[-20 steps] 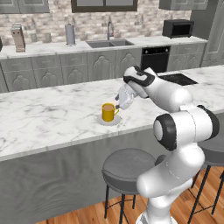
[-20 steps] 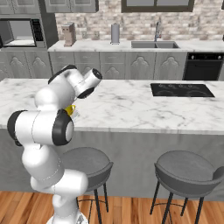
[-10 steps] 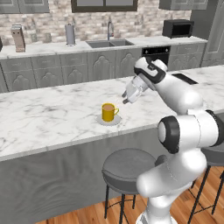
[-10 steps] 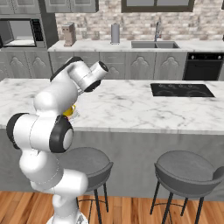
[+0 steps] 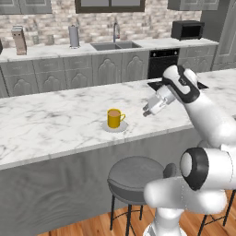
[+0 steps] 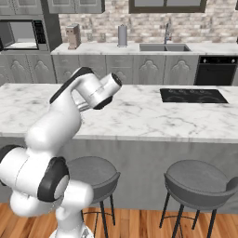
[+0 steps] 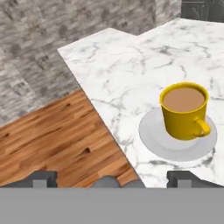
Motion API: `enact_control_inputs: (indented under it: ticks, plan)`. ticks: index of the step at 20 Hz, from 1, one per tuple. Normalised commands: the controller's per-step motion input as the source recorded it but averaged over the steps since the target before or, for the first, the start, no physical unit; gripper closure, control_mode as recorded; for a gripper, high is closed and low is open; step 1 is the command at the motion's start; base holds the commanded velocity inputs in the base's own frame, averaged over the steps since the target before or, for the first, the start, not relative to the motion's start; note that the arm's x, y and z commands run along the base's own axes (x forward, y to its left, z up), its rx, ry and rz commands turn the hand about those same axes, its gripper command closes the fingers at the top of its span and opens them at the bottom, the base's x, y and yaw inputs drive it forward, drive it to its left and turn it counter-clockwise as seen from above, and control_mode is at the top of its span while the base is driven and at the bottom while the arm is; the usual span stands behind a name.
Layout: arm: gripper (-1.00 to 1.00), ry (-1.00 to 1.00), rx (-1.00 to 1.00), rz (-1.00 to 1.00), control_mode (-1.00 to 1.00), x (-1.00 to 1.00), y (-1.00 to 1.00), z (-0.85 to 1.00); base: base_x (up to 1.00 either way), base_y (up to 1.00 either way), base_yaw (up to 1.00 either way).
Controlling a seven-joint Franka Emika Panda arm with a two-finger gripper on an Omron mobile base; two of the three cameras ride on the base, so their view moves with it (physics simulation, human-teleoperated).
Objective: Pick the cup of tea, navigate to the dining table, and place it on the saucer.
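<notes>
Saucer (image 5: 115, 127) on dining table (image 5: 55, 120)

Cup of tea (image 5: 114, 118) is showing yellow, brown liquid at its top. Saucer (image 5: 115, 127) is showing pale grey-white. Dining table worktop (image 5: 55, 124) is showing white marble with grey veins, grey base below. Arm (image 5: 203, 120) is showing white with dark joints; end effector (image 5: 148, 112) is looking white with dark tips. Stools (image 5: 134, 173) are showing dark grey seats, black legs. Floor (image 7: 48, 140) is showing orange-brown wood planks. Back cabinets (image 5: 69, 73) are showing carved grey. Backsplash (image 5: 55, 23) is showing beige-grey brick pattern. Cooktop (image 6: 193, 95) and oven (image 6: 217, 70) are showing black.
</notes>
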Motion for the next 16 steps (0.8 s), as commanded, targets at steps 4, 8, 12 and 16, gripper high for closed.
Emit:
enact_control_inputs:
  ticks: [4, 8, 12, 16]
  plan:
    - [-1.0, 0.0, 0.0, -0.25, -1.0, -1.0, 0.01, 0.0, 0.0, 0.0, 0.0]
    - [-1.0, 0.0, 0.0, -0.25, -1.0, -1.0, 0.06, 0.0, 0.0, 0.0, 0.0]
    - [-1.0, 0.01, 0.0, -0.29, -1.0, -0.96, 0.05, 0.0, 0.0, 0.0, 0.0]
    - [-1.0, 0.03, 0.0, -0.3, -1.0, -0.72, 0.0, 0.13, 0.0, 0.0, 0.0]
